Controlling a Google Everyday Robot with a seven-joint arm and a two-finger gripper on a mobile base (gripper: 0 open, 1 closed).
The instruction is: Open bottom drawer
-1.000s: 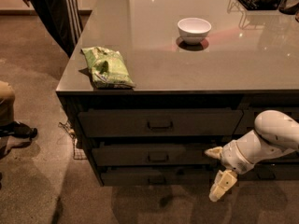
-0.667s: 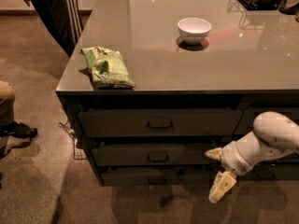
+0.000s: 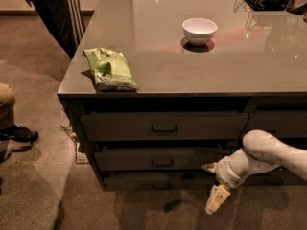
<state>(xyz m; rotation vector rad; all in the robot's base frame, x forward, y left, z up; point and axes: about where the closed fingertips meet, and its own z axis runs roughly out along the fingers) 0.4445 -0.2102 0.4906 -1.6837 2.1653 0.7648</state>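
Tool (image 3: 211, 186) shifted slightly left and lower, before bottom drawer (image 3: 153, 181).

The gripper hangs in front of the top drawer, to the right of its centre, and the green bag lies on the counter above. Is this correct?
Not quite. The camera view shows the gripper hanging low, at the level of the bottom drawer, not the top drawer. The rest holds: it is to the right of the drawer's centre, and the green bag lies on the counter above.

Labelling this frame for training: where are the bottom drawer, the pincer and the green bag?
bottom drawer (image 3: 144, 181), camera view, front panel
pincer (image 3: 210, 187), camera view, between fingertips, by drawer's right end
green bag (image 3: 110, 70), camera view, middle
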